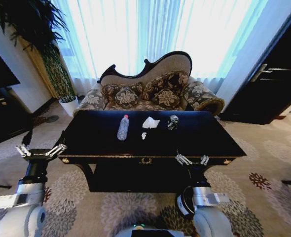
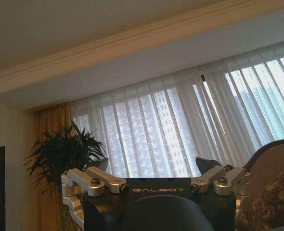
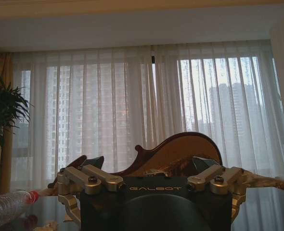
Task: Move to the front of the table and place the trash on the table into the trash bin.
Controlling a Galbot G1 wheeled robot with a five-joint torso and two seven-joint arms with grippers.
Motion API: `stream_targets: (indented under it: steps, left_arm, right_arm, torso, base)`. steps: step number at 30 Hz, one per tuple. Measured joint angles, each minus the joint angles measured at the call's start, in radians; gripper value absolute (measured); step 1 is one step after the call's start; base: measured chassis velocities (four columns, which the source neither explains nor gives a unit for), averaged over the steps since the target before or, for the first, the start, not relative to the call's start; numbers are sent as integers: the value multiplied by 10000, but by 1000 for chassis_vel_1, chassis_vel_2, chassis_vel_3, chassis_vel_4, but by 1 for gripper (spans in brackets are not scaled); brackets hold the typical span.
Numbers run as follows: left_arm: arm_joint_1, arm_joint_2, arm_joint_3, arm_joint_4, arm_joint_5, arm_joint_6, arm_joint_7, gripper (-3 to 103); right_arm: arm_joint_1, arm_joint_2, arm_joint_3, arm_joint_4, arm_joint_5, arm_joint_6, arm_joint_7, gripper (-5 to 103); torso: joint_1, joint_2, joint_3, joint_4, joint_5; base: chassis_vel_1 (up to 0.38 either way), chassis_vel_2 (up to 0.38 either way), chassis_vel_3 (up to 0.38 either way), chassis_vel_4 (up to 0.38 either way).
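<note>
I am facing a long worktop (image 1: 204, 140) with a glossy black top, a dark carved frame and a gold ornament at its front centre, standing on patterned carpet (image 1: 264, 158). Behind it a floral sofa (image 1: 150, 94) with a curved dark wooden back is sitting before tall windows hung with sheer white curtains (image 1: 116, 34), and a leafy potted plant (image 1: 47, 54) is standing in the corner off to my left. On the worktop, toward its far half, the trash is lying in a loose row: a clear plastic bottle (image 1: 123, 127) with a red cap lying on its side, then a crumpled white tissue (image 1: 150, 122), with a tiny white scrap (image 1: 144, 135) just in front of it, and a dark drinks can with a silver top farthest to my right. My left tool (image 1: 39, 151) is hanging released, fingers spread wide, beyond the worktop's left end and apart from it. My right tool (image 1: 191, 159) is hovering at the worktop's front edge, right of the ornament, also released with its fingers apart and gripping nothing. All the trash is lying beyond both tools, well apart from them; the can is the piece nearest my right tool. In my right wrist view the bottle's capped end (image 3: 17, 204) is showing low beside that tool's fingers (image 3: 91, 180).
</note>
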Motion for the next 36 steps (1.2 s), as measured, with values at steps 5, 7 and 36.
stream_targets:
  steps: [5, 7, 36]
  left_arm:
    - [20, -32, 103, -186, -2, 172, -206, 100]
    - [15, 33, 189, -439, -232, 659, -541, 100]
    - [-6589, 5195, 6238, 2182, -6233, 5299, -4340, 100]
  right_arm:
    - [-30, 9, -39, 8, 15, -12, 1, 100]
    - [-78, 9, -82, 46, 13, -20, 6, 100]
    - [-508, 96, -191, -121, -170, 6, -288, 100]
  torso:
    - [-18, 4, -6, 0, 0]
    - [-24, 9, -8, 1, 0]
    - [-12, 4, -4, 0, 1]
  base:
    - [-8, 8, 5, -10]
    - [0, 0, 0, 0]
    - [0, 0, 0, 0]
